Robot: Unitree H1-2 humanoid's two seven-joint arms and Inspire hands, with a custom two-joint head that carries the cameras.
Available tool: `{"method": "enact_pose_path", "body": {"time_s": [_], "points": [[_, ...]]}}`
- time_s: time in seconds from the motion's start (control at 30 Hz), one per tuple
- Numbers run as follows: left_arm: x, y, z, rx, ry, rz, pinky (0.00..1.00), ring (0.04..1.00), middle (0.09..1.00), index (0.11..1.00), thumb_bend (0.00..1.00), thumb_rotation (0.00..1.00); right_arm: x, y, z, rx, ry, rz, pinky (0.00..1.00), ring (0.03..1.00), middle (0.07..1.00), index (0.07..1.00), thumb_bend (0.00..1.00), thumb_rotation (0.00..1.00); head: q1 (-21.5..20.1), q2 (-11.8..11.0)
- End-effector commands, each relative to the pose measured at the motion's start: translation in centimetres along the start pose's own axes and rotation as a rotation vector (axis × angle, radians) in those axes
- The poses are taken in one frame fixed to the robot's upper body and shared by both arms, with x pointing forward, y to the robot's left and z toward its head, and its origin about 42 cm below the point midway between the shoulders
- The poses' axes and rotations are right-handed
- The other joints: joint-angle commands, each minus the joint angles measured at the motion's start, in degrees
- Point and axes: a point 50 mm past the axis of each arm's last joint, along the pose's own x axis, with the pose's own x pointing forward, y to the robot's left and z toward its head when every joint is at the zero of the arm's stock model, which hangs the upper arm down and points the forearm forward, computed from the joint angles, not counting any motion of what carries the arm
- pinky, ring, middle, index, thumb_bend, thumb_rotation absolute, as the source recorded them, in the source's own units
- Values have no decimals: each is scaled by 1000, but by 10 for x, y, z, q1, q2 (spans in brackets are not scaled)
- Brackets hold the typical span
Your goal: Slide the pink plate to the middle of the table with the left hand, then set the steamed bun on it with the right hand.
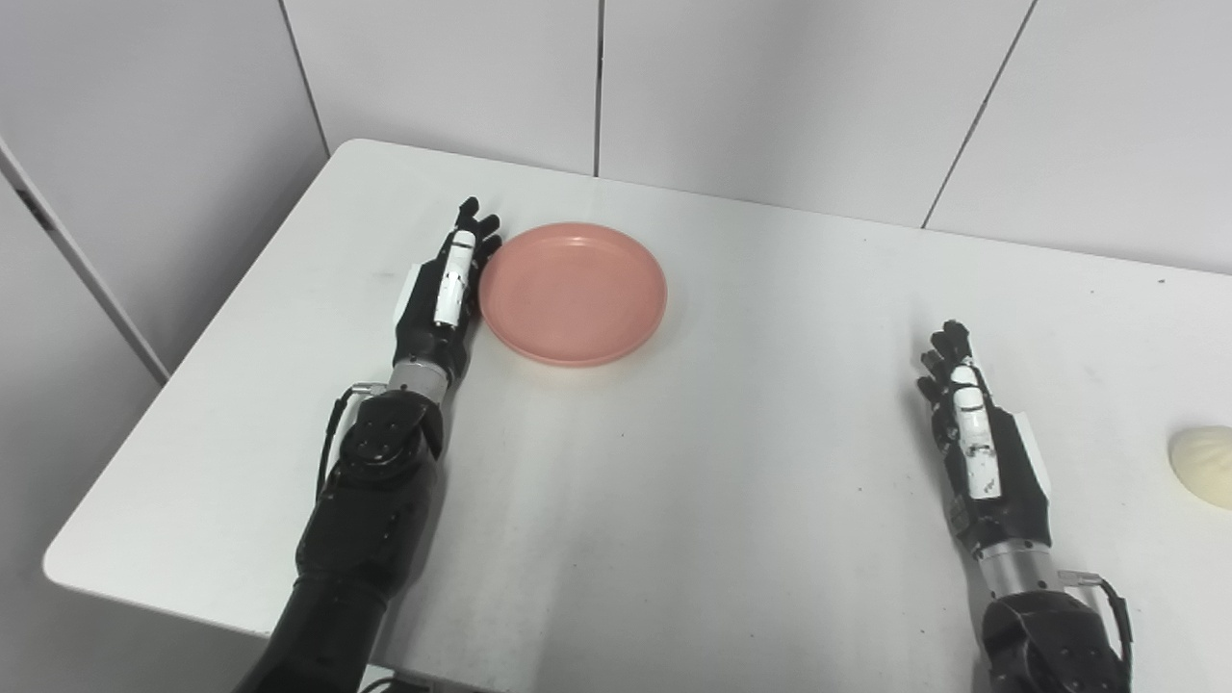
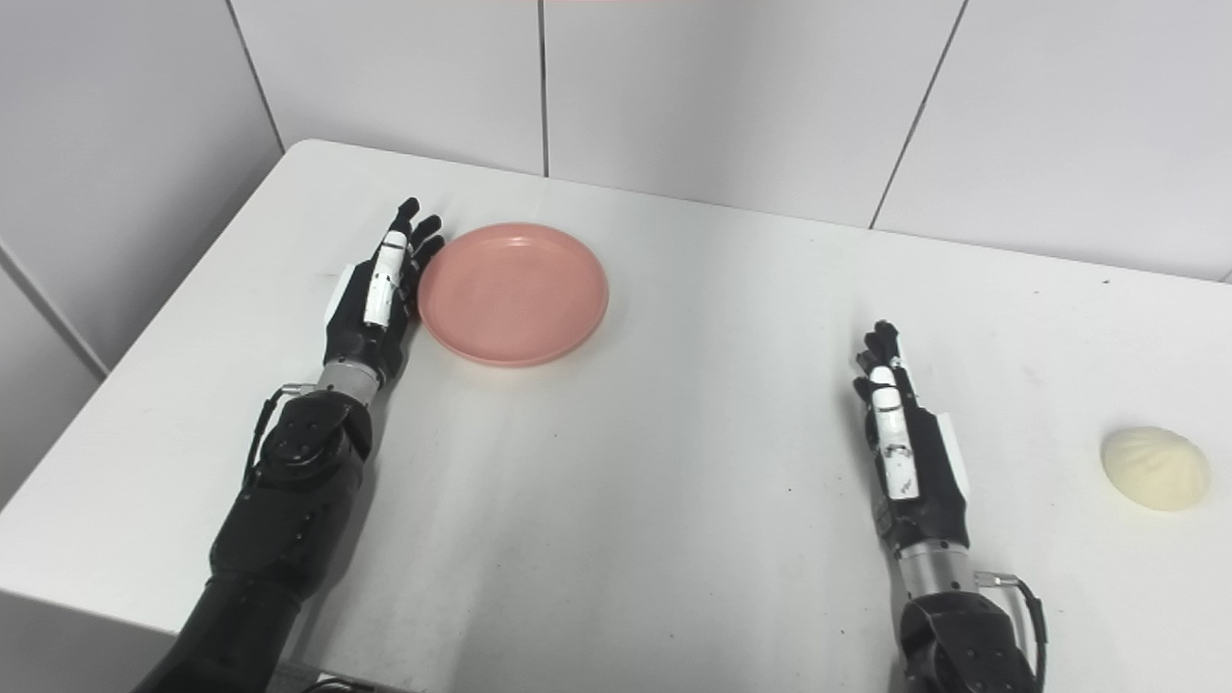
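A round pink plate (image 1: pixel 574 292) lies on the white table (image 1: pixel 674 481), left of the middle and toward the back. My left hand (image 1: pixel 445 298) stands on edge with its fingers straight, open, its palm side against the plate's left rim. A cream steamed bun (image 2: pixel 1155 467) sits near the table's right edge. My right hand (image 2: pixel 903 452) is open and empty, standing on edge on the table well left of the bun, fingers straight and pointing away from me.
Grey wall panels (image 1: pixel 770 87) rise behind the table's far edge. The table's left edge (image 1: pixel 192 356) runs close beside my left arm. Bare tabletop lies between the plate and my right hand.
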Motion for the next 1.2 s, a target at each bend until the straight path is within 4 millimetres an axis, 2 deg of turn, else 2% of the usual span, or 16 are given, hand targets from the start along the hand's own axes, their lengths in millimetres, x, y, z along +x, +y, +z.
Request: {"method": "enact_pose_path", "body": {"time_s": [0.0,0.23,0.47,0.8,1.17], "points": [[-4,-30,-6,-16,62,-118,1000,962,956,975,453,1000,-16,18,-25,55,59,3,1000,1000,1000,1000,186,1000,-5,1],[-14,-53,-1,23,58,-204,978,955,966,976,423,1000,-16,23,-24,52,59,7,1000,1000,1000,1000,158,1000,-27,7],[-20,-74,3,15,53,-282,980,962,970,986,398,1000,-14,28,-26,59,61,8,1000,1000,1000,1000,190,1000,-43,12],[-31,-96,-2,15,37,-394,1000,966,965,987,364,1000,-13,33,-25,60,59,16,1000,1000,1000,1000,175,1000,-67,19],[-47,-113,-2,1,22,-497,1000,981,985,1000,384,1000,-12,40,-24,67,67,14,1000,1000,1000,1000,172,1000,-88,23]]}}
